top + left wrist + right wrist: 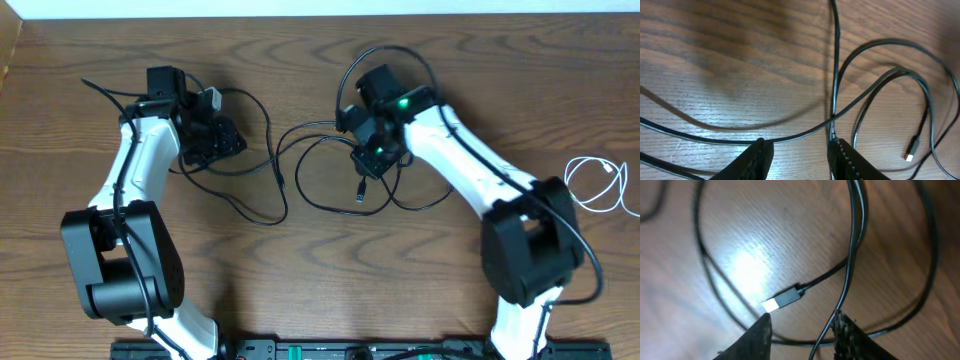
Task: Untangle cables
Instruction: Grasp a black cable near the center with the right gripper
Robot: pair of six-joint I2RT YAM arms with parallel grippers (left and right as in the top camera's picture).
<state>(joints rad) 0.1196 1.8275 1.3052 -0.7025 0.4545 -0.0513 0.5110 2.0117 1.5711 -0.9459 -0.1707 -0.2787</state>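
Left hand point(800, 146), 10 o'clock: spread, pinching nothing, over crossing black cables point(835, 65). Those two lie looped together mid-surface point(300, 60); I judge sorting them the main work left. Right hand point(802, 320), 1 o'clock: spread above a plug point(784, 300). White cable point(570, 180), 3 o'clock edge, already lies apart.

We see a wooden table point(300, 280), its brown, wavy grain running mostly from side to side. Along its far edge lies a pale strip point(300, 8), too narrow for us to identify. In the right wrist view a bright patch of glare point(747, 265) sits on the wood.
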